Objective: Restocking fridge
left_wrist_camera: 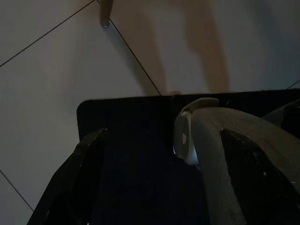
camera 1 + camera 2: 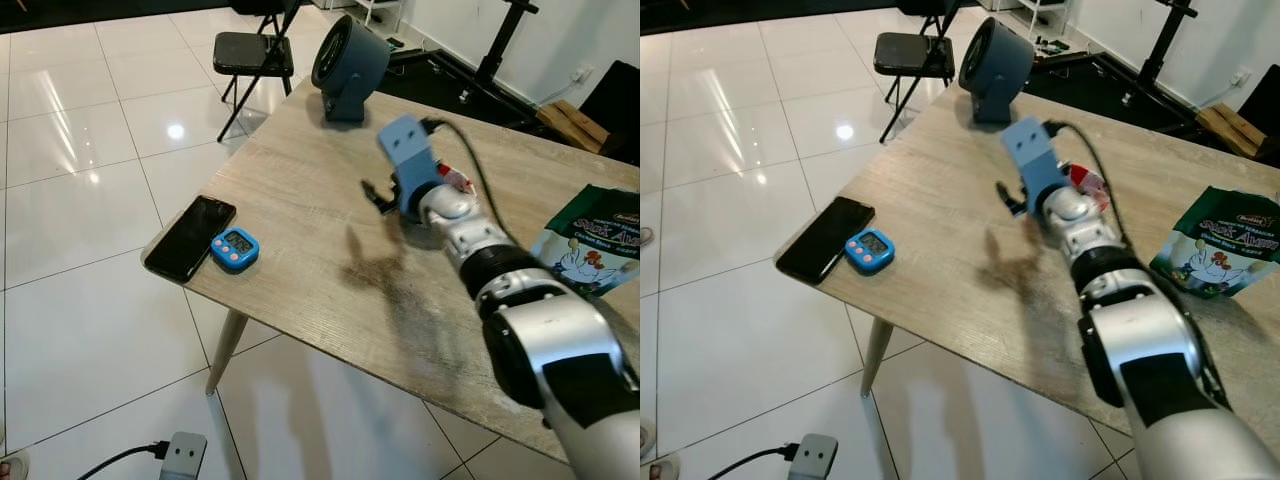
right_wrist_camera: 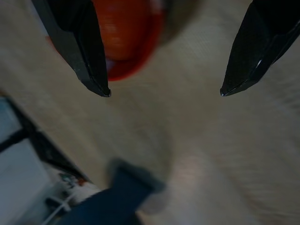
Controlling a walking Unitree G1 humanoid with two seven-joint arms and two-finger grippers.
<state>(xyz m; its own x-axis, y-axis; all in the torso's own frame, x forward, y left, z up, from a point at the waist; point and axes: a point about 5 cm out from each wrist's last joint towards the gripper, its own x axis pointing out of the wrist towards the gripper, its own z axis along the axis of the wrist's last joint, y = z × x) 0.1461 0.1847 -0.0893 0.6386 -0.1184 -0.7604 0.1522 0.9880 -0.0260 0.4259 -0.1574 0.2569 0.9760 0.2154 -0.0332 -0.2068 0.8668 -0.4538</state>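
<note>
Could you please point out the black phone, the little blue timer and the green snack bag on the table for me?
black phone (image 2: 190, 237), left eye view, middle of its dark screen.
blue timer (image 2: 235, 248), left eye view, on its face just below the display.
green snack bag (image 2: 1220, 255), right eye view, on the printed front panel.

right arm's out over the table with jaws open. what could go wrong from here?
1. The right gripper hangs open beside a blurred red-orange item, not around it; closing now would likely miss.
2. The phone and blue timer lie at the wooden table edge; a sweep could knock them off.
</note>
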